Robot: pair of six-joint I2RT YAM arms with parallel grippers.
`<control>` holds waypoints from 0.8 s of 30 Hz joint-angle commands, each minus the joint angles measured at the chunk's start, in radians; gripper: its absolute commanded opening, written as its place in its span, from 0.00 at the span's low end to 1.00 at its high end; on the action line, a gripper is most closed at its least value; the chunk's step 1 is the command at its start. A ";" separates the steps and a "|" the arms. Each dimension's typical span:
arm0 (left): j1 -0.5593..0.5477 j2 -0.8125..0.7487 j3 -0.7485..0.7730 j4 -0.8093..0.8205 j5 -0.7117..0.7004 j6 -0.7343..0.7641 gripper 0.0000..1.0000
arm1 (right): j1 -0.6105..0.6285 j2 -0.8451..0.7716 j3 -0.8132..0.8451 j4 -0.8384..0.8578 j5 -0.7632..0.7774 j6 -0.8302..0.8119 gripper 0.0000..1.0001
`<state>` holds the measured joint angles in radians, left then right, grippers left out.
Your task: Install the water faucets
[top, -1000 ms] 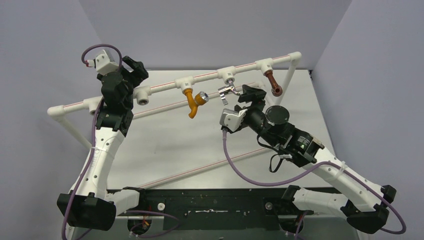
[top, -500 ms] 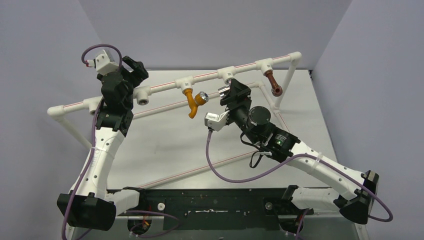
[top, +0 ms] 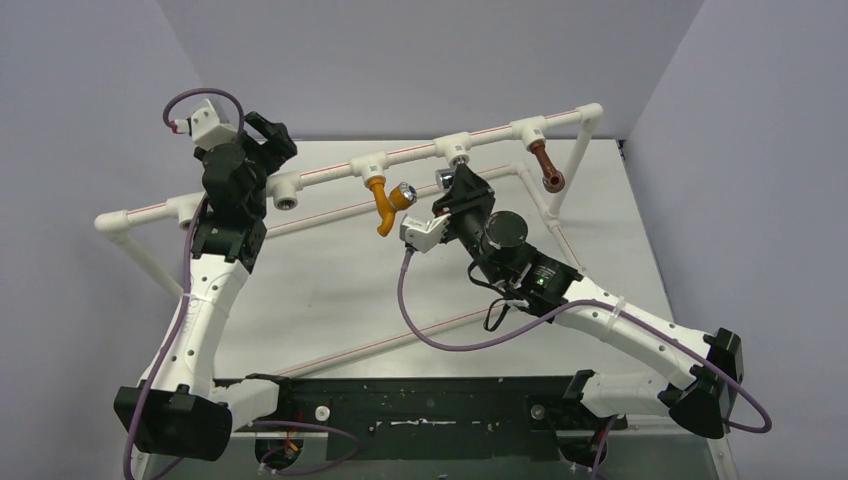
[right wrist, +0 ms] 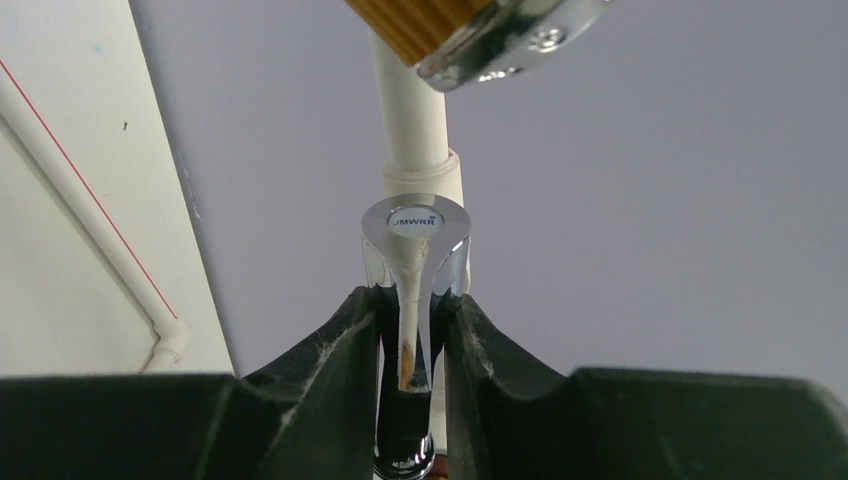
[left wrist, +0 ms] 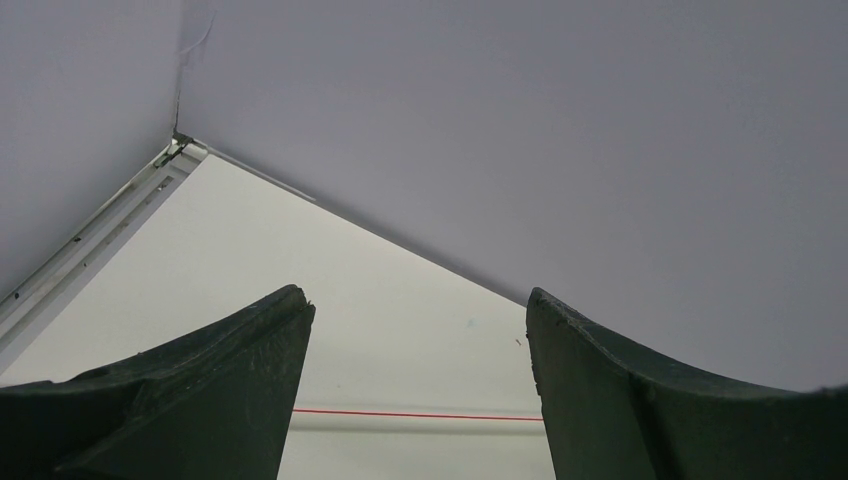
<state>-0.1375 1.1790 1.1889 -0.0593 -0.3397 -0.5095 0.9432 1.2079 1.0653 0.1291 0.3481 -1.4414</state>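
Note:
Three water faucets hang from the white pipe frame (top: 420, 150). The orange faucet (top: 384, 202) with its chrome knob sits at the middle-left fitting. At the right fitting is the brown faucet (top: 546, 165). The silver faucet (right wrist: 414, 270) sits under the middle fitting, mostly hidden by my right gripper (top: 452, 195) in the top view. My right gripper (right wrist: 412, 330) is shut on the silver faucet, its dark fingers pressed on both sides of the shiny body. My left gripper (top: 268, 138) is raised at the back left, open and empty (left wrist: 418, 310).
An empty pipe socket (top: 287, 202) faces forward just right of the left arm. A lower white pipe (top: 400, 335) runs diagonally across the table. Grey walls close in the back and both sides. The orange faucet's knob (right wrist: 490, 35) hangs close to the left of my right gripper.
My right arm has swung left and forward to the silver faucet and its jaws have shut on it. The left arm has not moved.

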 commanded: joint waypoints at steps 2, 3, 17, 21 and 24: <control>-0.008 0.059 -0.082 -0.257 0.024 0.013 0.76 | -0.010 -0.031 -0.020 0.151 0.009 0.225 0.00; -0.007 0.059 -0.083 -0.257 0.024 0.014 0.76 | -0.012 -0.037 -0.034 0.175 0.001 0.261 0.00; -0.007 0.059 -0.083 -0.258 0.021 0.012 0.76 | -0.032 -0.052 -0.116 0.540 0.107 0.969 0.00; -0.008 0.056 -0.084 -0.258 0.019 0.014 0.76 | -0.051 -0.074 -0.161 0.643 0.180 1.200 0.00; -0.008 0.056 -0.084 -0.255 0.019 0.014 0.76 | -0.068 -0.081 -0.181 0.665 0.260 1.382 0.00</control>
<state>-0.1387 1.1774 1.1889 -0.0643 -0.3386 -0.5102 0.9066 1.1816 0.9001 0.6170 0.4332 -0.3927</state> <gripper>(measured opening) 0.759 0.258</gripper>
